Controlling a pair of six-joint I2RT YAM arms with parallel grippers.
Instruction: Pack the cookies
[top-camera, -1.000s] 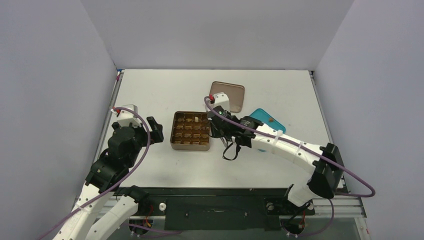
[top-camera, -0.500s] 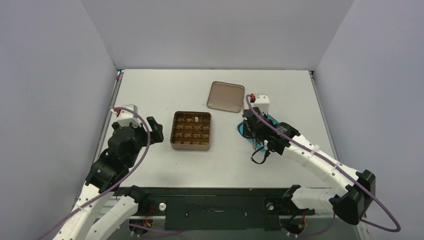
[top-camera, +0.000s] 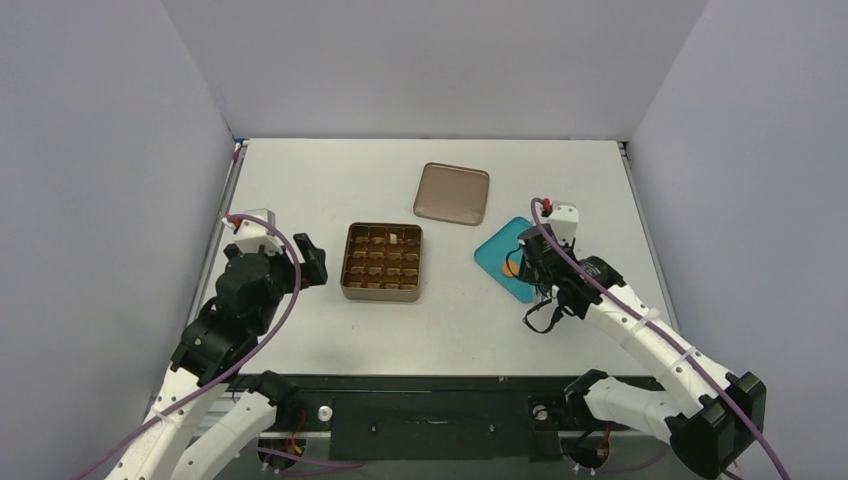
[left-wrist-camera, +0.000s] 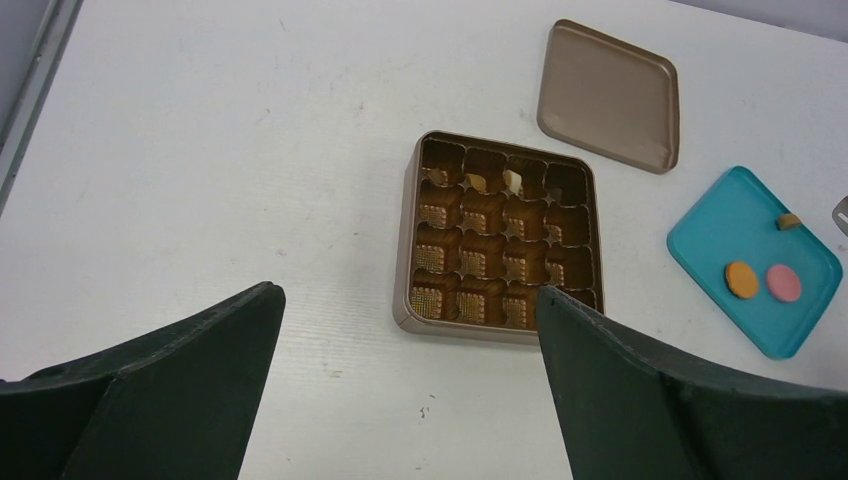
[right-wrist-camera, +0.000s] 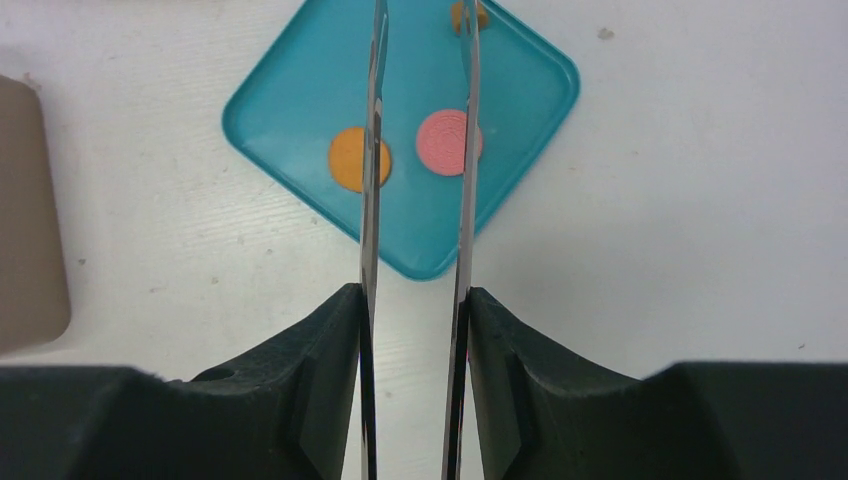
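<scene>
Cookies (right-wrist-camera: 440, 142) sit on the plate (right-wrist-camera: 290, 110) below the right arm's spread, empty fingers (right-wrist-camera: 463, 250), probably lining up a grab.

The left arm (top-camera: 245, 290) and right arm (top-camera: 640, 330) are being shown as white shells joined by black motor housings. A purple cable (top-camera: 292, 298) is being carried along each, ending at a red plug (top-camera: 547, 203) on a white wrist box (top-camera: 564, 222). The left fingers (left-wrist-camera: 170, 400) are being seen as broad dark wedges; the right fingers (right-wrist-camera: 372, 170) as thin metal blades in black mounts.
</scene>
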